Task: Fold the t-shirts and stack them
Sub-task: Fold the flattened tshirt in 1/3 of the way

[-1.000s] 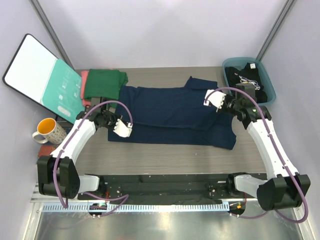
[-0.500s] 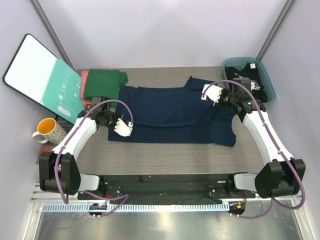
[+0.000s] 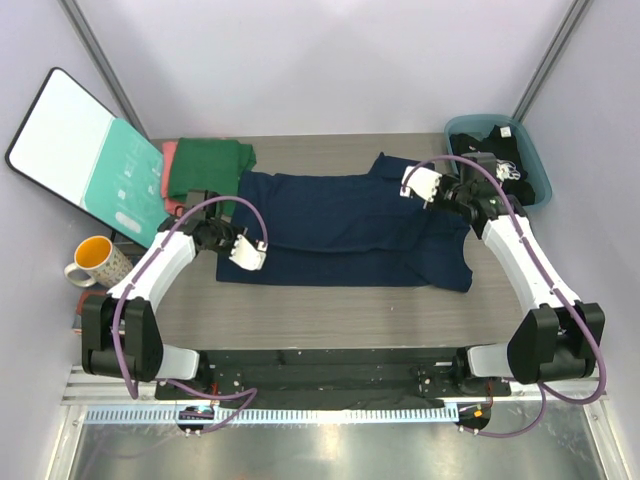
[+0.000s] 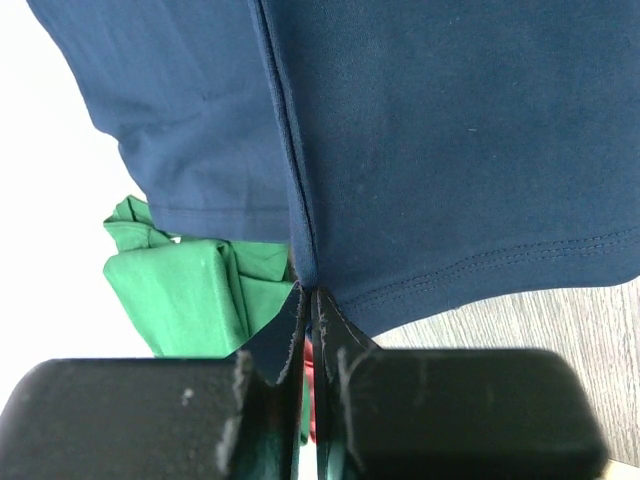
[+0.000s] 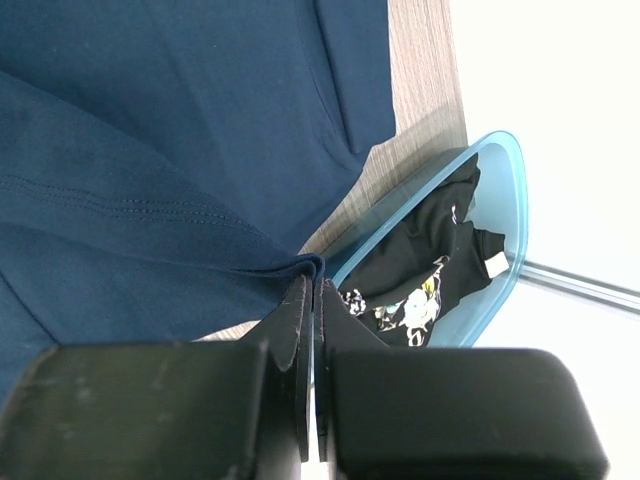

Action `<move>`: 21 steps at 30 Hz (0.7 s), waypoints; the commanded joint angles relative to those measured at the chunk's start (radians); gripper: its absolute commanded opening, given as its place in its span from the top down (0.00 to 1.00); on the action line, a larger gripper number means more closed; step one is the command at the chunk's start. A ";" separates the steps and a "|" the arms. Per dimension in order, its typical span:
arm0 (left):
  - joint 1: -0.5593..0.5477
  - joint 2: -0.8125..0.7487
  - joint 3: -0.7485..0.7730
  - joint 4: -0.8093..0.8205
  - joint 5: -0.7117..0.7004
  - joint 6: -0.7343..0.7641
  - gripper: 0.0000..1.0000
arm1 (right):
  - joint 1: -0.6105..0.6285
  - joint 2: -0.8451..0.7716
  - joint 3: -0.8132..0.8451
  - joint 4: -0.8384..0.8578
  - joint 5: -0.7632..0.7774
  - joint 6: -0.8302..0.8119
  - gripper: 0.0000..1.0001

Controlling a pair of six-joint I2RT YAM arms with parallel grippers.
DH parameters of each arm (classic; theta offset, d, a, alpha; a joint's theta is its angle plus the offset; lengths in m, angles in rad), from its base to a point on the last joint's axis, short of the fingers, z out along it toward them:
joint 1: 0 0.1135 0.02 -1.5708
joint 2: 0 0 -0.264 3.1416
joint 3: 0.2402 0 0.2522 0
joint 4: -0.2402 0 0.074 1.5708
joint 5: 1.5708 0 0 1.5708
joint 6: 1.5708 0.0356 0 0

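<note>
Left gripper (image 3: pixel 245 255) is pinched shut on the near left edge of the navy t-shirt (image 3: pixel 350 225), its jaws pressed together on the seam just above the hem in the left wrist view. The right gripper (image 3: pixel 420 185) is clamped the same way on a raised fold near the shirt's far right end. The shirt lies spread across the middle of the tabletop, partly doubled over. The step looks like a fold. It should go best if both pinches rise together and level, with the cloth between them just taut, so the lower layer does not drag. The right arm should stay off the blue bin (image 3: pixel 537 170) at the far right corner, which holds the black t-shirt (image 3: pixel 490 155). The left should keep clear of the folded green t-shirt (image 3: pixel 208 165) lying on the salmon-pink one (image 3: pixel 169 165) at the far left corner. Nothing can be read: the teal-and-white board (image 3: pixel 80 150) carries white marks too small to make out, and the black shirt's print (a white tag too) shows no legible words.
</note>
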 commanded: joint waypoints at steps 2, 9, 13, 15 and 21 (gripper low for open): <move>0.000 0.014 0.041 0.043 -0.008 0.001 0.94 | -0.003 0.011 0.039 0.079 -0.016 0.000 0.99; -0.003 0.031 0.024 0.105 -0.052 -0.039 0.63 | -0.005 0.022 -0.043 0.253 0.054 0.050 0.56; -0.009 0.037 -0.011 0.228 -0.111 -0.111 0.28 | -0.003 0.019 -0.119 0.449 0.166 0.076 0.30; -0.009 0.037 -0.026 0.279 -0.131 -0.149 0.25 | -0.002 0.014 -0.159 0.524 0.208 0.078 0.26; -0.009 -0.038 -0.068 0.270 -0.106 -0.178 0.33 | -0.018 -0.053 -0.095 0.285 0.161 0.107 0.31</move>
